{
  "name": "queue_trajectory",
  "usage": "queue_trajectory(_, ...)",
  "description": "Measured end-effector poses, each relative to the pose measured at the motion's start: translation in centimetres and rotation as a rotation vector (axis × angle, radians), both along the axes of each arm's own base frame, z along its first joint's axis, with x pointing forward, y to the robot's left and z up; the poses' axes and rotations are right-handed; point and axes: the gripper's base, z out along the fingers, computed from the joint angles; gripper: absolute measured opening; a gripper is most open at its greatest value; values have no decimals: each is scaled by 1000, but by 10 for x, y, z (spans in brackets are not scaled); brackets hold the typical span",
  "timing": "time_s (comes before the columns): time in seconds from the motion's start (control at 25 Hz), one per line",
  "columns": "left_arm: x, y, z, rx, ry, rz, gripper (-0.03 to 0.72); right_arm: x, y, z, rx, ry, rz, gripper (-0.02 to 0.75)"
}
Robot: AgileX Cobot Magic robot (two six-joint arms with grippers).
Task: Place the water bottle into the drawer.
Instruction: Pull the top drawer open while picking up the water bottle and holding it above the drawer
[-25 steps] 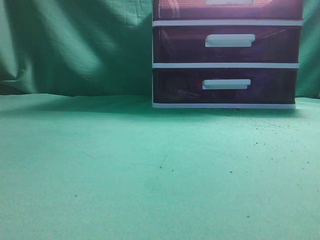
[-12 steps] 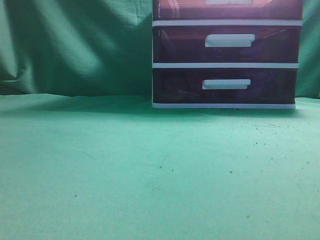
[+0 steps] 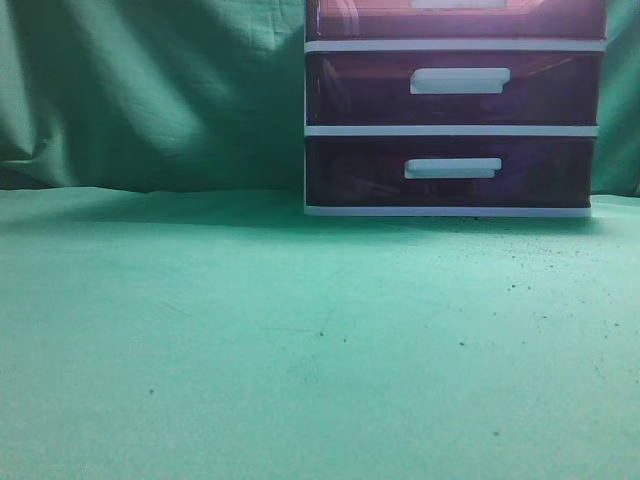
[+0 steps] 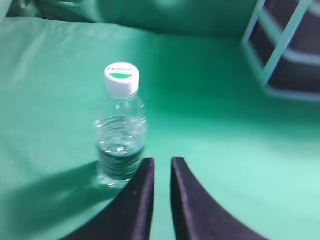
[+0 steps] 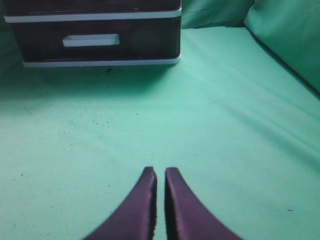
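A: Progress?
B: Barely begun. Water bottle upright on green cloth, just left of left gripper, not touching; fingers nearly together, empty.
A: Right gripper?
B: Fingers nearly together too, empty, low over cloth, drawer unit far ahead to the left.
A: Top drawer?
B: Looks closed, only its lower edge in exterior view. Left to do: open, grasp bottle, put in.

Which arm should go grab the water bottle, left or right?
Left. The water bottle stands upright just ahead of the left claw. The right claw faces only green cloth and the drawer unit.
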Motion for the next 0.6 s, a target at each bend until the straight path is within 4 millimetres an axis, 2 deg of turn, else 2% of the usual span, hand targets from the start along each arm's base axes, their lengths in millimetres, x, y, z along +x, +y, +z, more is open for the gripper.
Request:
queue_trajectory(0.04,3,1,-2,47,12,-5,47,0,0,0,0,0,0,50)
queue_trajectory(0.16,15,1,-12,148,77,-20,181,0,0,0,0,0,0,50)
queue_trajectory(0.32,29,-1,-24,183,145,-37,540,0,0,0,0,0,0,50)
queue_trajectory(0.36,32,-1,-27,185,167,-39,603,0,0,0,0,0,0,50)
queue_trajectory(0.44,39,-2,-34,182,211,-39,652,0,0,0,0,0,0,50)
queue_trajectory(0.6,57,-5,-39,190,254,-49,639,0,0,0,0,0,0,50)
